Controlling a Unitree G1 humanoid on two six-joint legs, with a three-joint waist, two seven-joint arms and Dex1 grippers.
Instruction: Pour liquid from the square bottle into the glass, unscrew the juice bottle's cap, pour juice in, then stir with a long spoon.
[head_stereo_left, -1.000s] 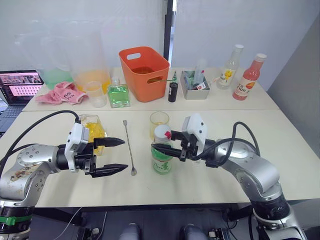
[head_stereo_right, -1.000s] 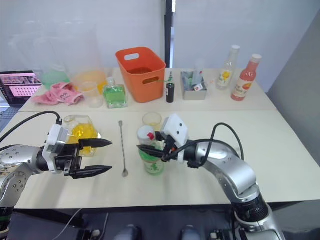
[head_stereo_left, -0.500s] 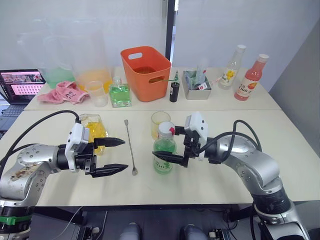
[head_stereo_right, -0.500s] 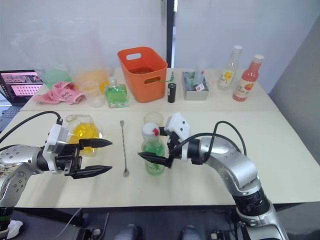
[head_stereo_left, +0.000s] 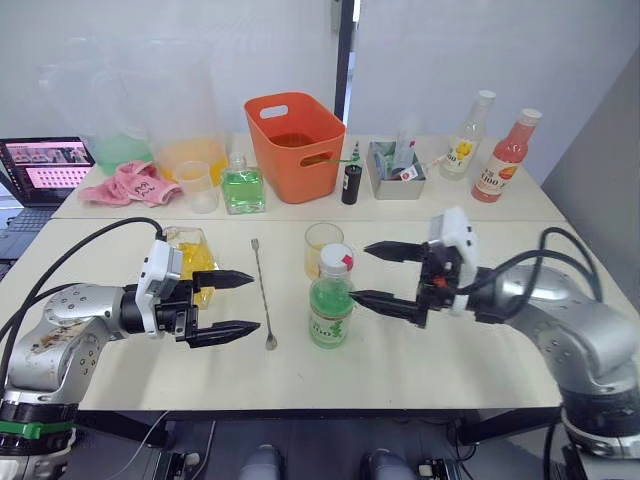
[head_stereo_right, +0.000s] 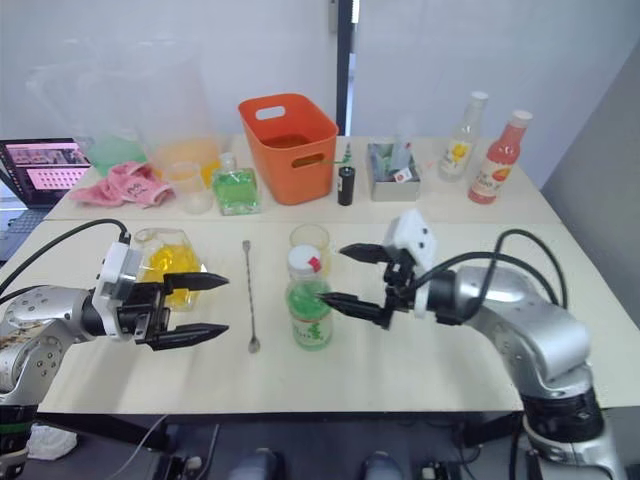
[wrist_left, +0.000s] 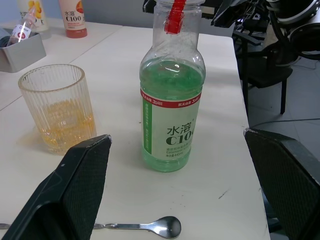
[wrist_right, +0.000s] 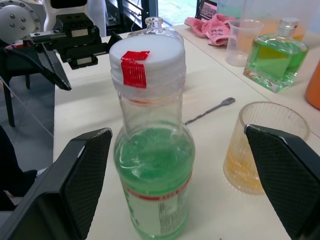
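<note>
Released and backing off, the right gripper (head_stereo_left: 372, 272) gapes wide beside the still-capped juice bottle (head_stereo_left: 329, 300), upright before the glass (head_stereo_left: 321, 247); the left gripper (head_stereo_left: 240, 302) hangs open, empty, uncapping undone.

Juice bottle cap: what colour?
White, with a red tab on the juice bottle cap; clearest in the right wrist view.

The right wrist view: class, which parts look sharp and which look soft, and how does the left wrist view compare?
Right wrist view: the juice bottle and its white cap are crisp, while the near fingers are blurred dark shapes. Left wrist view: the bottle label and ribbed glass are sharp; the fingers are again soft, and the spoon bowl shows a bright glint.
</note>
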